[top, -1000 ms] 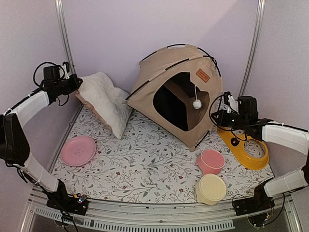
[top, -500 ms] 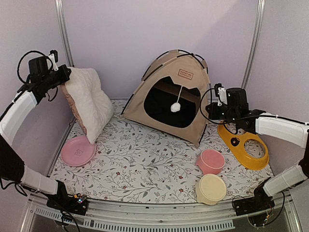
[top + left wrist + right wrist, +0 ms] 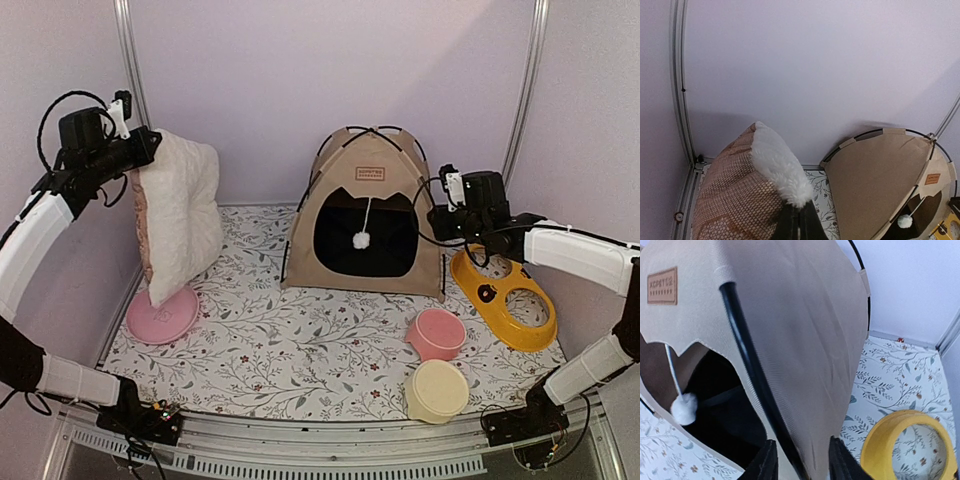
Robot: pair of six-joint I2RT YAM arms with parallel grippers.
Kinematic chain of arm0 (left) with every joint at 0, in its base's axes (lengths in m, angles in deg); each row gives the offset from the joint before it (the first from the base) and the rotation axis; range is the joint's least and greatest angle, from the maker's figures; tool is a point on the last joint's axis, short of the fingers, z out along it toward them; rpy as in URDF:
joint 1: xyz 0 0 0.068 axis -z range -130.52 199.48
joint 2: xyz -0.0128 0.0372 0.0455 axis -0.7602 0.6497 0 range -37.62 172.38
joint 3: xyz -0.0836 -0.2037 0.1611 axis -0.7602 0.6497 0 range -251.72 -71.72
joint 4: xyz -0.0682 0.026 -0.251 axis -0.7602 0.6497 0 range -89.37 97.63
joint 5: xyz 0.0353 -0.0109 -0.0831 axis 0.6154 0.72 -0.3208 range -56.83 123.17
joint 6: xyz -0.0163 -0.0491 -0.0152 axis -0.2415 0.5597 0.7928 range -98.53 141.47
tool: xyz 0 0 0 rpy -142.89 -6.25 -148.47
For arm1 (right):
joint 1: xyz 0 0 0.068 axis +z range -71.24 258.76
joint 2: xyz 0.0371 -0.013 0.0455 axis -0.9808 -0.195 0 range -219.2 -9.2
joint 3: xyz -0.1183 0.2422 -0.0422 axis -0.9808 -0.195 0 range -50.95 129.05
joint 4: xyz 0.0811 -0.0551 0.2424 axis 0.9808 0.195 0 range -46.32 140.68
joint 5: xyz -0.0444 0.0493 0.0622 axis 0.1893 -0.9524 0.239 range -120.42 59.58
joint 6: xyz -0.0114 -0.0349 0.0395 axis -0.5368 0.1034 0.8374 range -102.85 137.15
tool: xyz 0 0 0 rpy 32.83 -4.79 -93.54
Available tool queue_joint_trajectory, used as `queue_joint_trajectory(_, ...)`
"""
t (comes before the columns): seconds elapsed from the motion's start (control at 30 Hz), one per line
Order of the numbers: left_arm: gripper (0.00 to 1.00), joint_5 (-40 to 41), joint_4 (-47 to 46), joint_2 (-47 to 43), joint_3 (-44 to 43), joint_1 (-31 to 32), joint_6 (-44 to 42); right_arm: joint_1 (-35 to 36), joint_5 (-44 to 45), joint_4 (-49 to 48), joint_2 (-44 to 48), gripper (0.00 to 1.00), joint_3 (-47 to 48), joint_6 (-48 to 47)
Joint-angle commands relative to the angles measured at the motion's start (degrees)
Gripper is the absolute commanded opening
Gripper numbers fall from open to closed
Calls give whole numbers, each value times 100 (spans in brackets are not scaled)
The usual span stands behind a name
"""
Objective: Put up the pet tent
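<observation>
Near the left edge, your left gripper [image 3: 800, 220] is pinched shut on the cushion [image 3: 185, 210], now hanging upright over the pink plate [image 3: 170, 322]. Farther back, your right gripper [image 3: 802, 455], now opening around 1 black pole [image 3: 747, 365], has swung the pet tent [image 3: 365, 215] square at the far edge's middle. Setup looks nearly done.

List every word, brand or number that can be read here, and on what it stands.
"XCPET...": upper line of the brown label patch on the pet tent; its last letters are unclear.
Lower line of the same patch: too small to read.
No other text shows.
</observation>
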Motion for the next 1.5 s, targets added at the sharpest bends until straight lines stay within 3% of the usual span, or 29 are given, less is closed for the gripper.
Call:
queue_joint_trajectory(0.0, 0, 109, -215, -227, -201, 358, -83, -27, 137, 64, 43, 46, 232, 1)
queue_joint_trajectory(0.23, 0, 415, -180, -432, -128, 789, -110, -24, -170, 427, 588, 77, 204, 250)
queue_joint_trajectory(0.37, 0, 471, -137, -635, -11, 1070, -65, 6, -339, 706, 966, 87, 106, 452)
queue_joint_trajectory(0.53, 0, 179, -40, -983, 157, 1441, 328, 83, -446, 892, 1476, 89, -49, 700)
queue_joint_trajectory(0.77, 0, 616, 356, -1670, 363, 2163, 564, 233, -885, 943, 1793, 89, -132, 936)
queue_joint_trajectory(0.9, 0, 90, 604, -2015, 480, 2297, 646, 401, -943, 906, 1804, 89, -123, 1022)
queue_joint_trajectory(1.3, 0, -2537, 693, -2425, 810, 2323, 805, 601, -1194, 600, 1654, 90, -144, 1215)
queue_joint_trajectory(1.47, 0, -2209, 870, -2352, 926, 2342, 346, 745, -1188, 799, 1517, 90, 162, 1224)
